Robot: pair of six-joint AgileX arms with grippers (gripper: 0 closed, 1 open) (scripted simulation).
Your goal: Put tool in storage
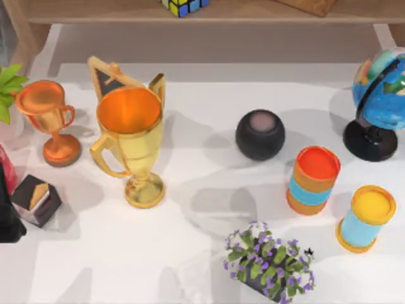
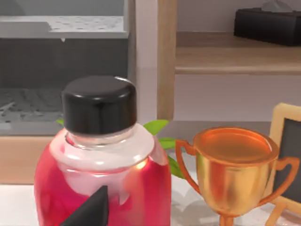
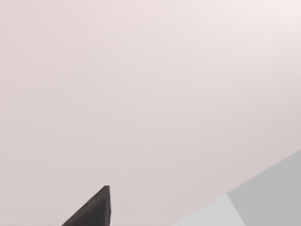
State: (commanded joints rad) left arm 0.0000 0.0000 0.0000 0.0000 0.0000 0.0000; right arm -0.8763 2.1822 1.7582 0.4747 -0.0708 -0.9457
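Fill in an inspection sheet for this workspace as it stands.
Surface: white table, with shadows across it.
Job's things: shelf at the back; cannot tell which item is the tool.
Clutter: gold trophy, copper trophy, speaker, orange-topped can, yellow-topped can, globe, flowers, small box, red bottle.
Grippers: left pincer close to the red bottle; right pincer facing a pale blank surface.
Cables: nothing seen.
Surroundings: cube on the shelf; tissue box on a shelf board.
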